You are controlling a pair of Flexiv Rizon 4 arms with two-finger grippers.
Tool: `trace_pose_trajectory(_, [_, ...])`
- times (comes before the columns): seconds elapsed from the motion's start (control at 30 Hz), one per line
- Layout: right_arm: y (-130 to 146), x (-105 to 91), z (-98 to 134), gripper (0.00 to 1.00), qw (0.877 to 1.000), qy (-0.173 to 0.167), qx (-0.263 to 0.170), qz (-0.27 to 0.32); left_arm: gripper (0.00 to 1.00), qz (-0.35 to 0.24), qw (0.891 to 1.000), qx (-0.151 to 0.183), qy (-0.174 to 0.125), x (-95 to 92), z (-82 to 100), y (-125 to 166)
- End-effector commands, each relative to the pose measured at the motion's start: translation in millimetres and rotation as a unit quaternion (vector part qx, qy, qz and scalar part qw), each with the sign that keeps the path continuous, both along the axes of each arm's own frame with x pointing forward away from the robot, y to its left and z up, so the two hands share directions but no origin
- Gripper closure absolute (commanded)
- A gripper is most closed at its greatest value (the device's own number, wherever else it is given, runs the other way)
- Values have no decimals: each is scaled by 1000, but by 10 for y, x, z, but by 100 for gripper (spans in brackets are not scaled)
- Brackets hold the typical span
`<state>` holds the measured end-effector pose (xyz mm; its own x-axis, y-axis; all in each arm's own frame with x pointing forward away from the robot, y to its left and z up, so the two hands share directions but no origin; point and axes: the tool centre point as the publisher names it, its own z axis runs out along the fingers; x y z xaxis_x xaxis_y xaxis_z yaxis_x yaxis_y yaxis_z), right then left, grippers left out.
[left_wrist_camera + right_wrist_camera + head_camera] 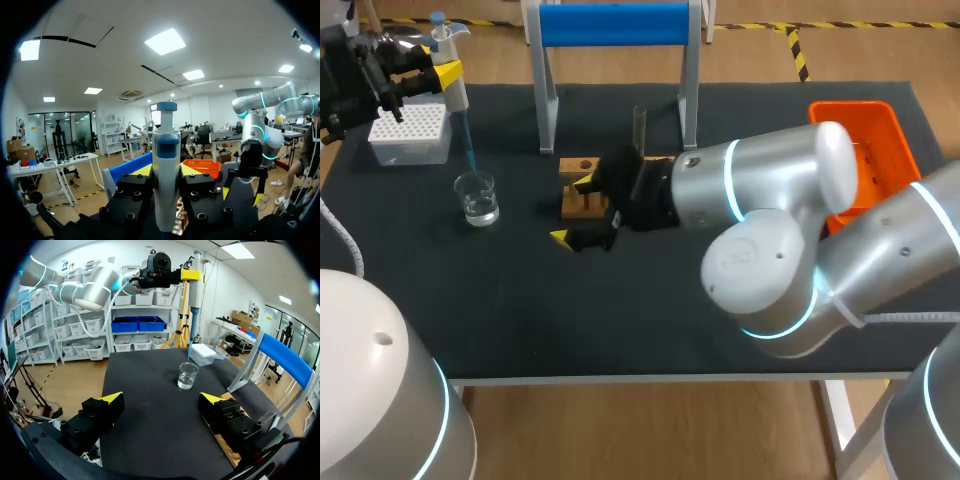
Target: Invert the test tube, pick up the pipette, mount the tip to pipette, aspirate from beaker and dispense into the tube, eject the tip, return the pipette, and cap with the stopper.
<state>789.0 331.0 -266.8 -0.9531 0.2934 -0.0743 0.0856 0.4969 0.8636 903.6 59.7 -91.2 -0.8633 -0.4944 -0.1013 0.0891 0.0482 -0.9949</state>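
Nearest to me, the right arm (790, 240) is stretching in from three o'clock, low across the black table mat (620, 320). The right gripper (571, 210) is moving with its jaws spread wide and nothing between them, one finger in the air above the wooden rack (582, 192). I judge it is moving there to steady the rack or take the tube when the liquid comes. The test tube (640, 125) is standing upright in the rack at about its one o'clock. Its foot is hidden behind the gripper, so I cannot tell how it is seated. At nine o'clock from the rack, well apart, the glass beaker (478, 198) is sitting with a little clear liquid in it. Over it the pipette (450, 70) is hanging with its blue tip (467, 145) already mounted and slanting down to the beaker's mouth, which to me suggests aspirating is the step in hand. Whether the tip is reaching the liquid I cannot tell. The left gripper (166, 200) is clamping the pipette body from both sides, up at the table's ten o'clock, above the white tip box (410, 133). Farther back, a white stand with a blue bar (613, 25) is straddling the twelve o'clock edge, and an orange bin (865, 125) is sitting at two o'clock.
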Motion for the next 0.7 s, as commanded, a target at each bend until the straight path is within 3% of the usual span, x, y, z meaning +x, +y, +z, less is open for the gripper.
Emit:
trace_pose_trajectory(0.03, [300, 81, -197, 0, 999, -20, -5, -32, 100, -1, 1000, -1, -1, 4, -5, 1])
trace_pose_trajectory(0.7, [335, 96, -154, 0, 999, -24, -1, -32, 100, -1, 1000, -1, -1, 4, -5, 1])
